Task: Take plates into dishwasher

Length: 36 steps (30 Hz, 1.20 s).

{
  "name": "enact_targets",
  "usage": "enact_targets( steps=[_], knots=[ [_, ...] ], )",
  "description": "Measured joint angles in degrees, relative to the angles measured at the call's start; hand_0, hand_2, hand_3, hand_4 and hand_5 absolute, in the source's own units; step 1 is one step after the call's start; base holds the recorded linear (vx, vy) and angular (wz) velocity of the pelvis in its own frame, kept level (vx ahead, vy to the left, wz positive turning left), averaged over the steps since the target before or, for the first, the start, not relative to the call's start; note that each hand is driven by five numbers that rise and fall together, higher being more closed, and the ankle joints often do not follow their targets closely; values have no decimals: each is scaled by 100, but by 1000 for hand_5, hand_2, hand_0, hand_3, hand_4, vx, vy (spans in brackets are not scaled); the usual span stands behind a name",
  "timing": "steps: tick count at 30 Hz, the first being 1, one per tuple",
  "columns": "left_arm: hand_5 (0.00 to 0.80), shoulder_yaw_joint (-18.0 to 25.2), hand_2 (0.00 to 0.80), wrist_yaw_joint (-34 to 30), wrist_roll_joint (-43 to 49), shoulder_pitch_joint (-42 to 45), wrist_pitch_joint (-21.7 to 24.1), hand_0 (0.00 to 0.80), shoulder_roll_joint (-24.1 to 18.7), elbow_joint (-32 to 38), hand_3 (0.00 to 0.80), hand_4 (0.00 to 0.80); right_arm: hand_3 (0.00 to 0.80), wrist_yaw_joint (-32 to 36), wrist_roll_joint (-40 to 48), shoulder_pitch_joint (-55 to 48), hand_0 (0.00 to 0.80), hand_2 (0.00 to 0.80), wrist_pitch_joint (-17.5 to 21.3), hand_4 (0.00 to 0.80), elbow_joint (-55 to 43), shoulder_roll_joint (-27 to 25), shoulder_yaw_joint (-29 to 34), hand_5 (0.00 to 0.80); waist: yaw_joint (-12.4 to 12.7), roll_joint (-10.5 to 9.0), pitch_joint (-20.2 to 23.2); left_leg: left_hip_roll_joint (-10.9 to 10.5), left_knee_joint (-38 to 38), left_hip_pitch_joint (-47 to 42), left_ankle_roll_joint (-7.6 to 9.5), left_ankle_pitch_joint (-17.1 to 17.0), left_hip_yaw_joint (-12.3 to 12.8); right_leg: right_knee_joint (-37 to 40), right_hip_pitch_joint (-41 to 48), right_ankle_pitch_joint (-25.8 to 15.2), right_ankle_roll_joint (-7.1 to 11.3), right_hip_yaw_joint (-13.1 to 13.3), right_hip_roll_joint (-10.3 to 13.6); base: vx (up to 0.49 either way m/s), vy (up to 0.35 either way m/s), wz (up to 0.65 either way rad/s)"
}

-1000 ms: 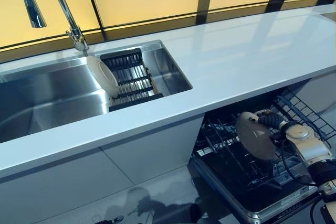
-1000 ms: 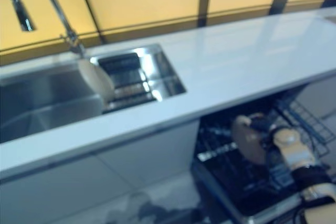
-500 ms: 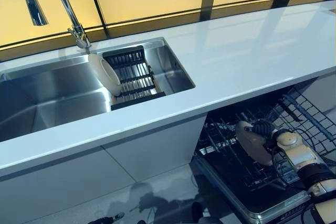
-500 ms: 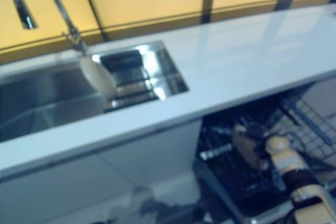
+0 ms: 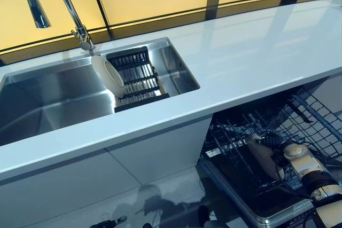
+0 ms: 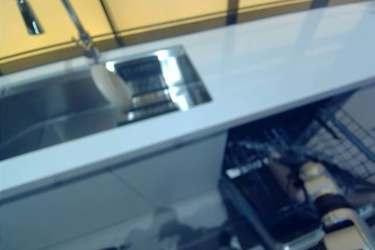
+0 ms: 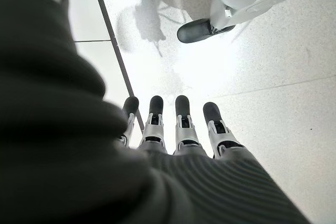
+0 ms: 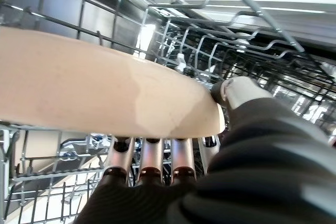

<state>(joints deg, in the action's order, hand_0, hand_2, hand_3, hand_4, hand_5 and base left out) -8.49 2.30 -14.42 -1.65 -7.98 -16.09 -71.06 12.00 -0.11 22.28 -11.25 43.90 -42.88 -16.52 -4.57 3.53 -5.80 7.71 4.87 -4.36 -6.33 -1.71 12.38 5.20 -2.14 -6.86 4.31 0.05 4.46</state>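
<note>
While the right robot hand [image 5: 282,150] reaches down into the open dishwasher's lower rack [image 5: 235,148], it pinches a beige plate [image 5: 263,156] by the rim, fingers under one face and thumb over the other, as the right wrist view shows [image 8: 105,93]. The plate stands on edge, tilted, its long axis running roughly from front to back of the rack, with the wire tines just below and around it; whether its rim already rests between tines I cannot tell. The coming move turns on this: the plate lies ahead of the palm, towards the bench side, so it has to go straight down into a slot. A second plate [image 5: 108,76] leans on edge in the black drainer [image 5: 136,78] inside the sink [image 5: 53,97], well apart, up and to the robot's left. The left robot hand [image 7: 173,124] hangs over the floor, fingers straight and empty. Compared with a second ago, the held plate sits lower and deeper in the rack and shows more edge-on; the sink plate has not moved.
</note>
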Motion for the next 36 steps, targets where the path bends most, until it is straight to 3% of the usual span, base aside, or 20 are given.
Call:
enact_targets(
  steps=[13, 14, 15, 29, 36],
  knots=[
    [0, -37, 0, -5, 3, -74, -5, 0, 0, -2, 0, 0, 791, 13, -174, 0, 791, 791, 53, 791, 236, -3, 1, 791, 89, 19, 5, -1, -1, 11, 0, -1, -23, -1, 2, -4, -10, -23, -4, 0, 0, 0],
    [0, -37, 0, -5, 5, -75, -6, 0, 0, -2, 0, 0, 307, 12, -176, 0, 307, 307, 70, 307, 236, -3, 1, 307, 89, 18, 5, -1, 0, 11, 0, -1, -23, -1, 3, -4, -10, -23, -4, 0, 0, 0],
    [0, -37, 0, -5, 5, -76, -6, 0, 0, -2, 0, 0, 0, 17, -176, 0, 0, 0, 72, 0, 236, -5, 1, 0, 88, 17, 5, -1, 0, 11, 0, -1, -23, -2, 3, -4, -10, -23, -6, 0, 0, 0],
    [0, -32, 0, -3, 6, -83, -14, 0, -5, -1, 0, 0, 0, 36, -205, 0, 0, 0, -46, 0, 170, -168, 40, 0, 79, -122, -6, -5, 0, 10, -1, -1, -24, -3, 5, -3, -8, -22, -13, 0, 0, 0],
    [0, -25, 0, 3, 4, -79, -46, 0, -25, 3, 0, 0, 0, 192, -11, 23, 0, 0, -336, 0, -258, -1069, 436, 0, 69, -194, -37, -8, 0, 0, -1, -1, -23, -5, 16, -5, -7, -20, -13, 0, 0, 0]
  ],
)
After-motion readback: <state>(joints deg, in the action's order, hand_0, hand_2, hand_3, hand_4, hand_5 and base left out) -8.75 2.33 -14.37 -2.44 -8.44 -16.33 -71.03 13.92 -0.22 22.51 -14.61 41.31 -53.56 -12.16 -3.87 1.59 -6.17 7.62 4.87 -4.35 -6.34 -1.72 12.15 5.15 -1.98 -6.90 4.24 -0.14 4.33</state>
